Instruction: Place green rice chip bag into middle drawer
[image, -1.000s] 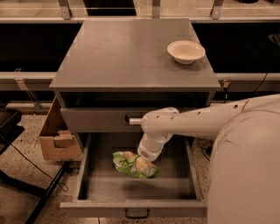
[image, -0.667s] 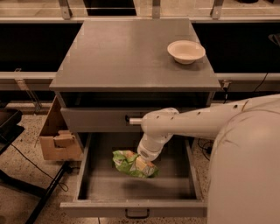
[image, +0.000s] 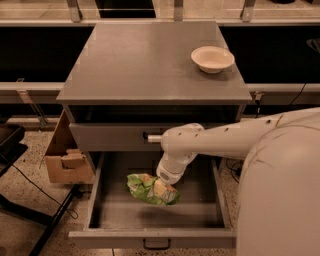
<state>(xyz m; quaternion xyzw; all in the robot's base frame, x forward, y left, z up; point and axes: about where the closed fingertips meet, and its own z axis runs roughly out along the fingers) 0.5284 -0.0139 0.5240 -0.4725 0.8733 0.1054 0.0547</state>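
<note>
- Reaching down into the middle drawer (image: 110, 239), the gripper (image: 165, 183) sits at the lower end of the white arm (image: 225, 142), inside the drawer cavity and near its centre.
- Gripper state: cannot be told. The rounded wrist housing covers the gripper's working end where it meets the bag.
- The green rice chip bag (image: 140, 184) lies on the floor of the middle drawer, roughly central between the two side walls and about midway between the drawer's back and its front panel.
- Bag condition: crinkled, light green. The end of the bag under the wrist housing is in contact with the gripper; the other end lies clear of it.
- The middle drawer stands open, with its grey floor visible all round the bag. Its front panel carries a dark loop handle (image: 156, 244) at the centre.
- Directly above the middle drawer is a closed grey drawer front (image: 110, 137). The arm crosses in front of that panel's handle area.
- Above that panel is the flat grey cabinet top (image: 145, 60). A cream bowl (image: 212, 58) stands upright on it, toward the far corner on the arm's side — well apart from the middle drawer.
- A cardboard box (image: 67, 160) rests on the speckled floor just outside the middle drawer's side wall, on the side away from the arm.
- The robot's white body (image: 280, 200) fills the frame beside the drawer's other side wall.
</note>
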